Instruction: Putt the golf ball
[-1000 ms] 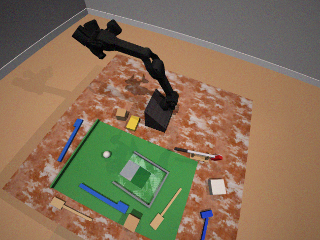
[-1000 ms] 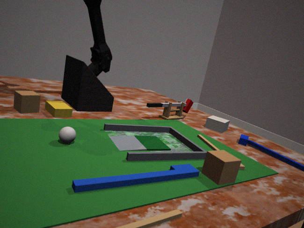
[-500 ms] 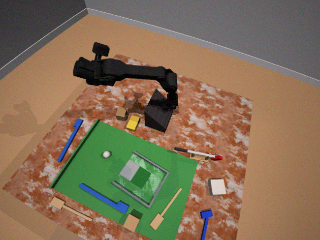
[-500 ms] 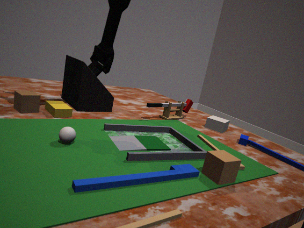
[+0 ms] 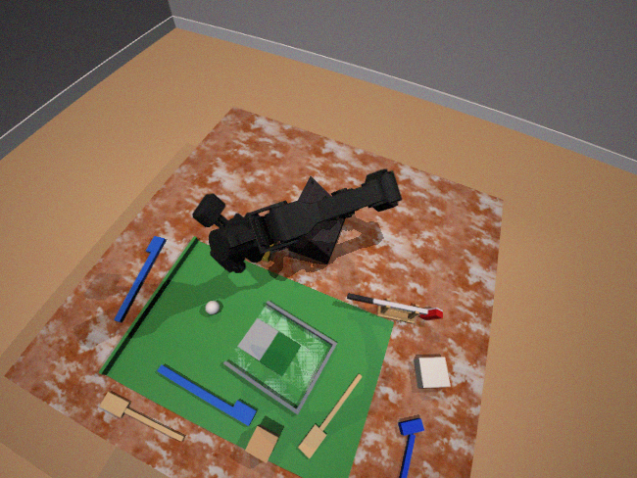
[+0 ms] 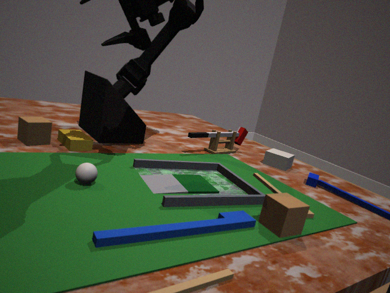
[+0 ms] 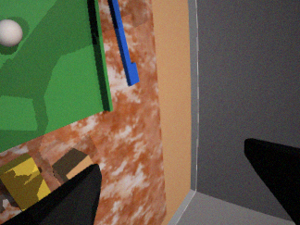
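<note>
Three views split the facts between them. Only the top view takes in the whole layout: the arm (image 5: pixel 309 215) folded high over its base, the gripper (image 5: pixel 233 257) above the near edge of the green mat (image 5: pixel 170 355), and a blue L-shaped bar (image 5: pixel 138 277) lying off the mat's left side. The exterior view alone shows heights: the red putter (image 6: pixel 220 134) rests across a small wooden stand (image 6: pixel 222 144), clear of the surface, with its red head at the right end. It also shows the golf ball (image 6: pixel 86 172) sitting on the mat, well apart from the grey-walled green (image 6: pixel 195 184), and a brown cube (image 6: pixel 33 129) beside a yellow block (image 6: pixel 75 139). The wrist view shows both dark fingers spread wide with nothing between them, looking down on the ball and the mat's edge. The table has a mottled rust-and-white top, standing on a tan floor (image 5: pixel 556 334) with grey walls.
</note>
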Available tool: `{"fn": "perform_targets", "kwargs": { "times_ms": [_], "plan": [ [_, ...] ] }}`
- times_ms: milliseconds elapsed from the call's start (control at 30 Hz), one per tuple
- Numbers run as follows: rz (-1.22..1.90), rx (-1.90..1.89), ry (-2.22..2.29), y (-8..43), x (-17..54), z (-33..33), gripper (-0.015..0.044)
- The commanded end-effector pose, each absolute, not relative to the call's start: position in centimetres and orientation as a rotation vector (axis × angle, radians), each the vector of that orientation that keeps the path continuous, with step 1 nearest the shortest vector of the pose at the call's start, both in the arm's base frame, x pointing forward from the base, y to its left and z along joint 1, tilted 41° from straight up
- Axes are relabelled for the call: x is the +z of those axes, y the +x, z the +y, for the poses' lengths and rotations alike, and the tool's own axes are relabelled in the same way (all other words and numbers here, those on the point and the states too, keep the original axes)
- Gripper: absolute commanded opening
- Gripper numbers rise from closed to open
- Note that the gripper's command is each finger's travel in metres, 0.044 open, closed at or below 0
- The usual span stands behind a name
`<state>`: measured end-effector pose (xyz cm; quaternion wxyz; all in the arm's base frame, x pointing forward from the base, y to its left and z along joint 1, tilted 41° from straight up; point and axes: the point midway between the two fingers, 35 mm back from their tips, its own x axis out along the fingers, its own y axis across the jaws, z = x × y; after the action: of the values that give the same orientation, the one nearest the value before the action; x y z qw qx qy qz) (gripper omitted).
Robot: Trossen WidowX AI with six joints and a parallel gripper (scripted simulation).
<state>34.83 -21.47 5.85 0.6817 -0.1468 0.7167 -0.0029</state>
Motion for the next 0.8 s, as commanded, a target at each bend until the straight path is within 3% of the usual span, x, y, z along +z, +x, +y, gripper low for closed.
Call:
{"fn": "perform_targets", "kwargs": {
  "times_ms": [0, 333, 767],
  "plan": [
    [1.513, 0.314, -0.405, 35.4, 6.1, -14.5, 0.0440],
    [1.089, 1.059, -0.586, 32.7, 9.0, 2.6, 0.0440],
    [0.322, 1.758, -0.635, 21.3, 14.1, 17.4, 0.0440]
  ]
}}
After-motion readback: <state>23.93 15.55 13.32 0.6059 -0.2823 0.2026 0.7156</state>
